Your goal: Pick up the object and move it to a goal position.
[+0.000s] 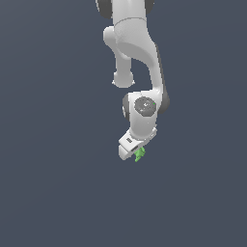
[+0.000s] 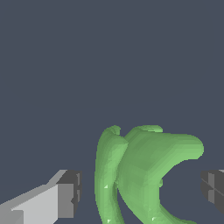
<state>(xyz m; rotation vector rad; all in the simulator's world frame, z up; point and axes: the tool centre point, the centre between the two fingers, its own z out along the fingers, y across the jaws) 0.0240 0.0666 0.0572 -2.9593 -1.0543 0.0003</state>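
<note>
Between the two dark pads (image 2: pixel 70 192) of the white gripper (image 1: pixel 133 153), in the wrist view, the green clawed object (image 2: pixel 140 175) is seen with clear gaps on both sides, so the jaws are judged to be spread wider than the piece and nothing is clamped. It is judged light, rigid and smooth, liable to twist out if pinched on a curved prong, so hold is better taken across the thick trunk where the prongs meet. Seen from the exterior view, the arm (image 1: pixel 140 53) is hung downward with the wrist slightly tilted, and the object (image 1: pixel 140 154) is tucked right at the fingertips.
</note>
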